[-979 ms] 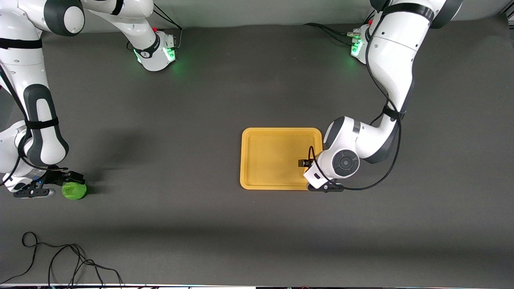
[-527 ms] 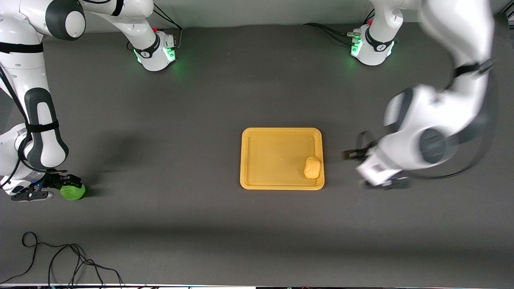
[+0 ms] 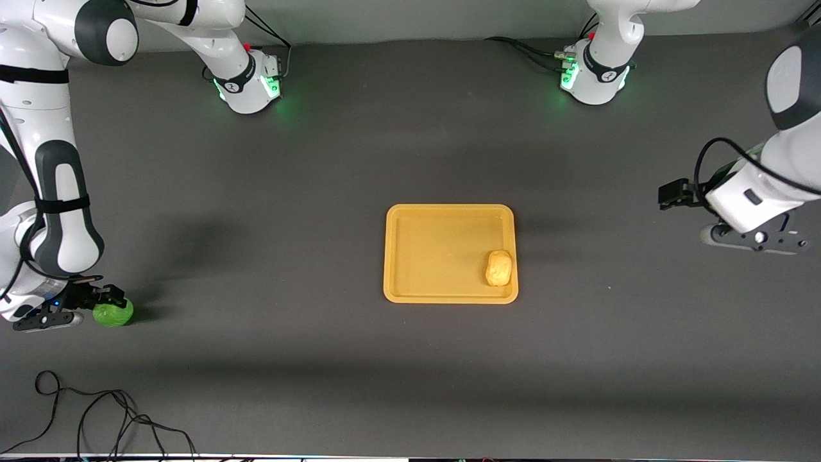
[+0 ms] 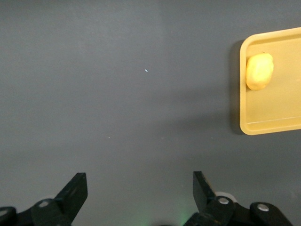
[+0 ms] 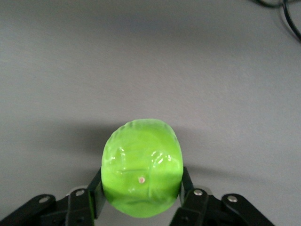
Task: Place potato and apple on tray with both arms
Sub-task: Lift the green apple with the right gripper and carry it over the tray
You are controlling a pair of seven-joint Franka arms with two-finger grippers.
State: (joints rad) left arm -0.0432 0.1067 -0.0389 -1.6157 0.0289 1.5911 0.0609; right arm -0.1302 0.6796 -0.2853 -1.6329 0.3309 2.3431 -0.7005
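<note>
The yellow-tan potato [image 3: 499,267] lies on the yellow-orange tray [image 3: 436,253], by the rim toward the left arm's end; it also shows in the left wrist view [image 4: 259,71] on the tray [image 4: 277,113]. My left gripper [image 3: 672,194] is open and empty, up over bare table toward the left arm's end, well away from the tray; its jaws stand wide apart [image 4: 138,183]. The green apple [image 3: 113,312] sits at the right arm's end of the table. My right gripper [image 3: 102,300] is shut on the apple [image 5: 141,165], with one finger on each side [image 5: 141,181].
A black cable [image 3: 96,417] loops on the table nearer the front camera than the apple, and shows at the corner of the right wrist view [image 5: 288,14]. The arm bases [image 3: 250,83] [image 3: 593,74] glow green along the robots' edge of the table.
The left gripper left the potato on the tray and swung away toward the left arm's end of the table. The right gripper and the apple shifted slightly toward the front camera.
</note>
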